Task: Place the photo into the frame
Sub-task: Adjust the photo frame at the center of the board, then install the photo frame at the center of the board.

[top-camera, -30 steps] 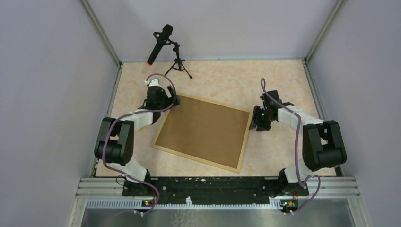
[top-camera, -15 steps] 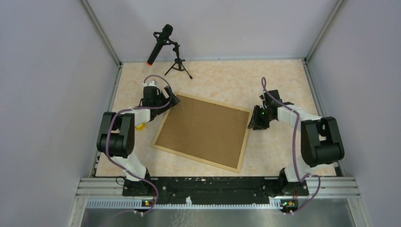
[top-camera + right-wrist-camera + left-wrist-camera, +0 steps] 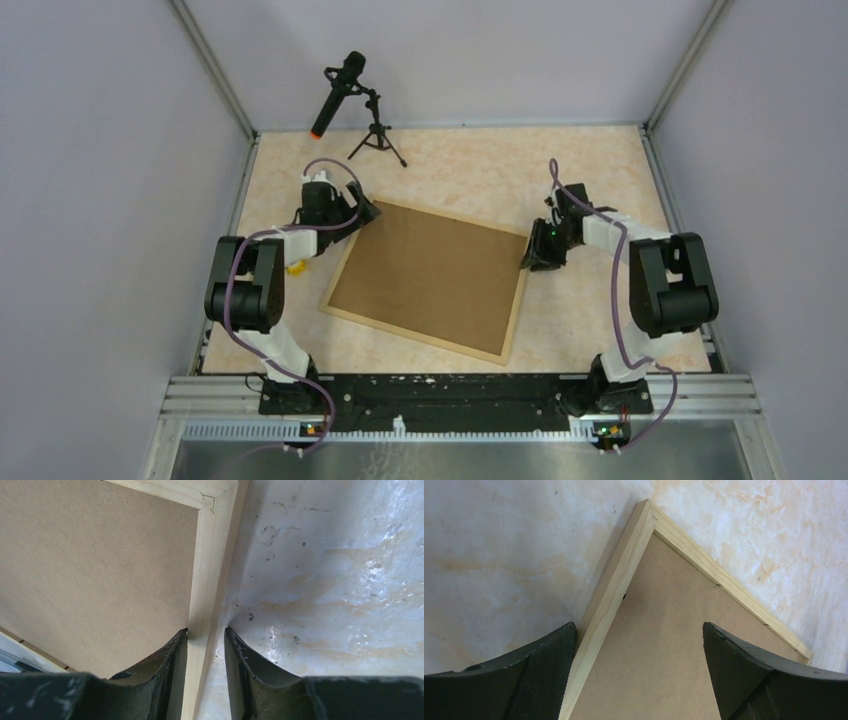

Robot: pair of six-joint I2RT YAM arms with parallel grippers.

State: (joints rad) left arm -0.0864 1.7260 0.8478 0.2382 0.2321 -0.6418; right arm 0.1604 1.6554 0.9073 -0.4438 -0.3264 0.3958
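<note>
Frame — pale wood, brown back up — right claw straddles it, left claw agape.

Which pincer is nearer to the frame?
Right. The right pincer straddles the right rail of the frame, a finger on each side. The left pincer hovers wide open over the far left corner.
</note>
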